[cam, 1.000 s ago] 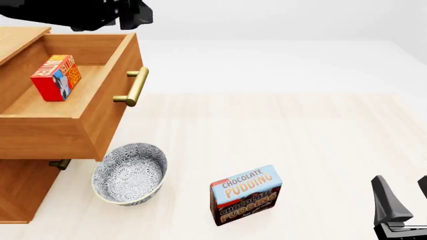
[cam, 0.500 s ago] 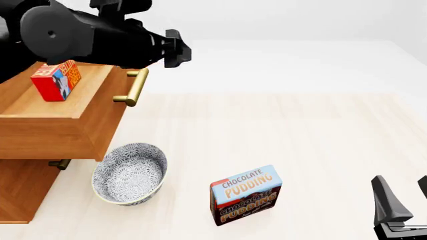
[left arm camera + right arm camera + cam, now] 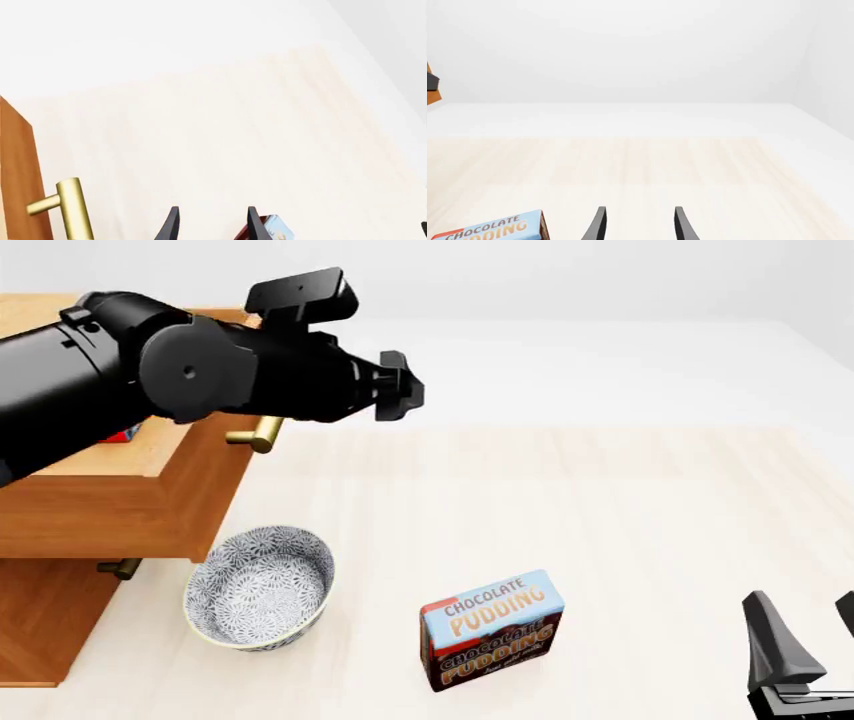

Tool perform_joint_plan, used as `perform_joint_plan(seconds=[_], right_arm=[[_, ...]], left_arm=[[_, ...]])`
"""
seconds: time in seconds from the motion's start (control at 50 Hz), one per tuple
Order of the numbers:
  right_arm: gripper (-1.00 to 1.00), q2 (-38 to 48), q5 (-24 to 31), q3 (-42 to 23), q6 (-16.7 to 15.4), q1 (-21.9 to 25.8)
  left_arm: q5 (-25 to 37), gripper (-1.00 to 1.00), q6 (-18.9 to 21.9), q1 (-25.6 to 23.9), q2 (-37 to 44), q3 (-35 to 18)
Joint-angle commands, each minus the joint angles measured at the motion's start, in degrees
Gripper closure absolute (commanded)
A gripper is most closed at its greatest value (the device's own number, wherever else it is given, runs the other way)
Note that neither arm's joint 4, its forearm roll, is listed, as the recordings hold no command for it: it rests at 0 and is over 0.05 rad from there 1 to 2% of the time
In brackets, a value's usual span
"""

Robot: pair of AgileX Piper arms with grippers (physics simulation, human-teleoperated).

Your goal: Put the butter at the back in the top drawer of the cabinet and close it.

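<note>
Hovering L gripper (image 3: pixel 407 392) just past the top drawer's brass handle (image 3: pixel 263 430) — fingers spread, holding nothing.

L arm (image 3: pixel 160 380) reaches across the open top drawer (image 3: pixel 127 495) of the cabinet (image 3: pixel 40 625), covering most of the inside; only a red sliver of the butter (image 3: pixel 118 437) shows under the arm, inside the drawer. Drawer front juts well out from the cabinet. Patterned bowl (image 3: pixel 259 587) sits on the table (image 3: pixel 601 500) just below the drawer front; pudding box (image 3: pixel 491 629) stands upright beyond the bowl, away from the cabinet. R gripper (image 3: pixel 801 640) is further out than the pudding box — fingers apart, empty, low by the table.
</note>
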Motion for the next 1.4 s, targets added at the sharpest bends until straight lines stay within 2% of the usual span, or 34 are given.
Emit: perform_joint_plan(seconds=[0.02, 1.02, 1.4], right_arm=[[-1.00, 0.0, 0.0, 0.0, 0.0, 0.0], [-1.00, 0.0, 0.0, 0.0, 0.0, 0.0], [-1.00, 0.0, 0.0, 0.0, 0.0, 0.0]], left_arm=[[-1.7, -1.00, -1.0, -1.1, 1.5, 1.1], [-6.3, -1.00, -2.5, 0.8, 8.1, 3.0], [-5.0, -1.00, -0.3, 3.1, 8.5, 1.4]])
